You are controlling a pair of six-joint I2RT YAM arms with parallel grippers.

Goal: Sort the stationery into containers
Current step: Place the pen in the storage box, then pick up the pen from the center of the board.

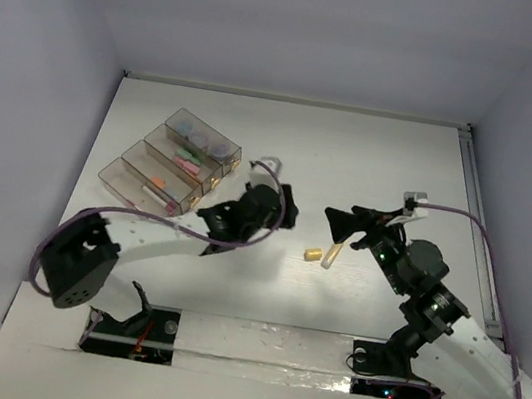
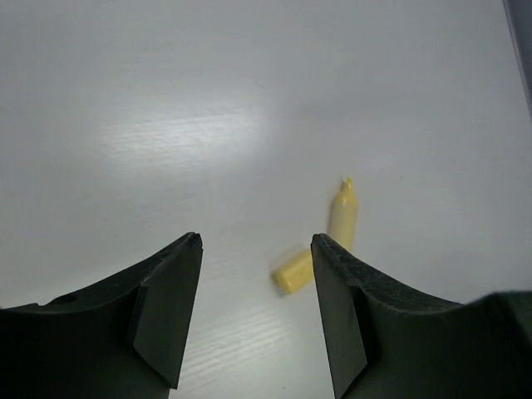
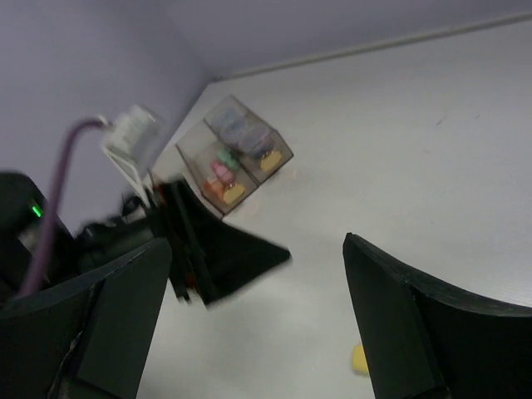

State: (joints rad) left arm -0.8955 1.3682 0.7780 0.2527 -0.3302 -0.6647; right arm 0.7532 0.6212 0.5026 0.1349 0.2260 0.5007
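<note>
Four clear smoky containers (image 1: 173, 160) stand in a row at the back left. They hold blue-grey discs (image 1: 200, 135), pink and green sticks (image 1: 187, 160) and an orange stick (image 1: 157, 181). They also show in the right wrist view (image 3: 241, 150). Two yellow sticks lie on the table: a short one (image 1: 313, 255) (image 2: 293, 271) and a longer pale one (image 1: 331, 255) (image 2: 343, 216). My left gripper (image 1: 289, 211) (image 2: 253, 241) is open and empty, just left of the sticks. My right gripper (image 1: 335, 223) (image 3: 258, 243) is open and empty above them; one stick (image 3: 359, 359) shows by its right finger.
The white table (image 1: 382, 167) is boxed in by pale walls at the back and sides. A rail (image 1: 473, 202) runs along its right edge. My left gripper (image 3: 220, 249) shows blurred in the right wrist view, close in front of the right gripper.
</note>
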